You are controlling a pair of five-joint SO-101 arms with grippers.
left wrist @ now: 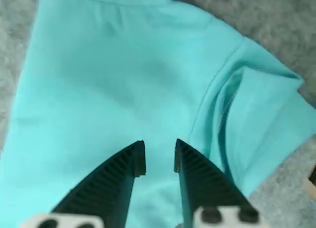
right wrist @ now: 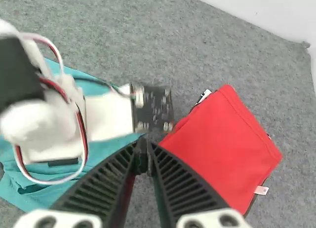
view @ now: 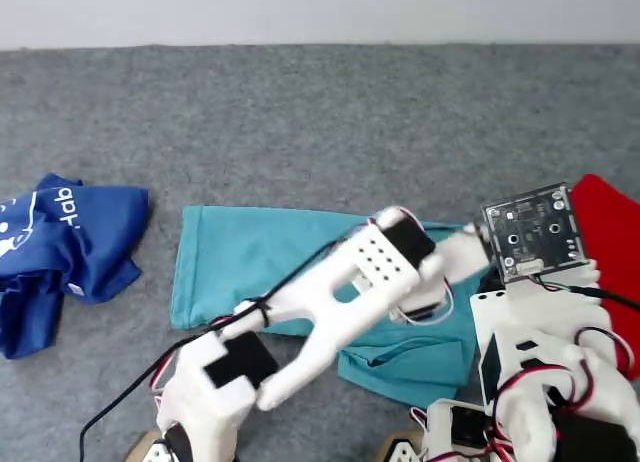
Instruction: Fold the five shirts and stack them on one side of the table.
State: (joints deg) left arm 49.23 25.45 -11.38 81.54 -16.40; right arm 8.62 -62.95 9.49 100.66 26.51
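A teal shirt (view: 260, 254) lies folded in half lengthwise in the middle of the table, its sleeves sticking out toward the near side. My left gripper (left wrist: 159, 158) hangs slightly open just above the teal shirt (left wrist: 113, 75), nothing between its fingers. The left arm (view: 350, 282) stretches across the shirt toward the right. A folded red shirt (view: 612, 232) lies at the table's right side. My right gripper (right wrist: 143, 158) is shut and empty, raised above the gap between the red shirt (right wrist: 224, 144) and the teal shirt (right wrist: 19, 191). A crumpled blue shirt (view: 60, 244) lies at the far left.
The table top is grey felt (view: 330, 122), bare along the back. The left arm's wrist and its circuit board (right wrist: 150, 109) hang close in front of the right gripper. The right arm's base (view: 545, 382) stands at the near right edge.
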